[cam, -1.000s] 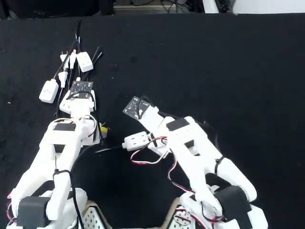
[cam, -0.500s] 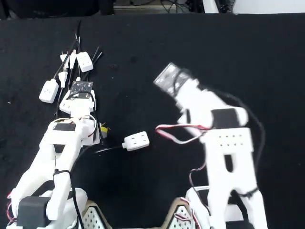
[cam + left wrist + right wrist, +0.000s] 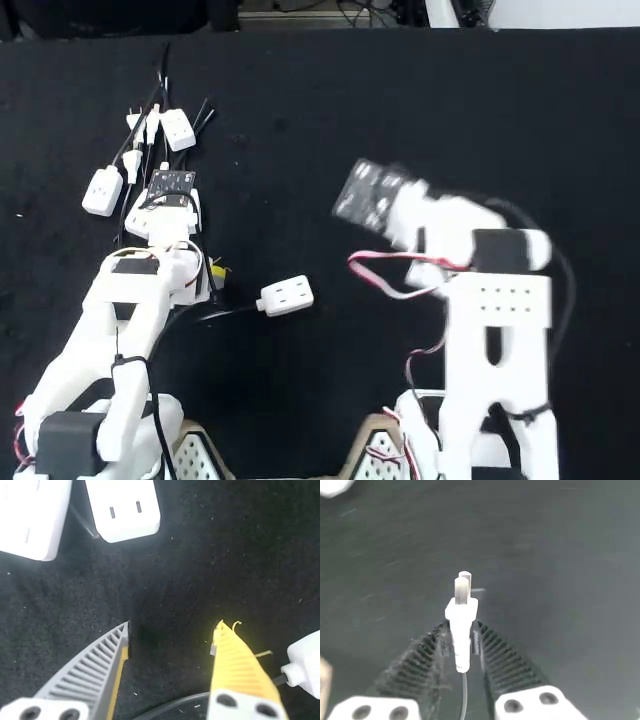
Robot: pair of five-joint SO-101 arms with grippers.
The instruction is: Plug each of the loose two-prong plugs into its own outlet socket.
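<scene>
My right pincer [image 3: 461, 627] is clamped on the plug [image 3: 462, 607] by its slim body, prongs pointing ahead. It looks light, stiff and apt to twist.

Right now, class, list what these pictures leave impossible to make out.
High view: cluster of sockets, too small to tell which are mated.
Left wrist view: white block, cut off by the edge.
Right wrist view: cord of the held plug runs off the edge.

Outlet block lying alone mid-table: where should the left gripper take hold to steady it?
Probably the outlet block across its two long sides, near its cord end, coming straight down. It lies flat with slots up, so a side pinch there keeps the sockets free for the two-prong plug in the right gripper.
</scene>
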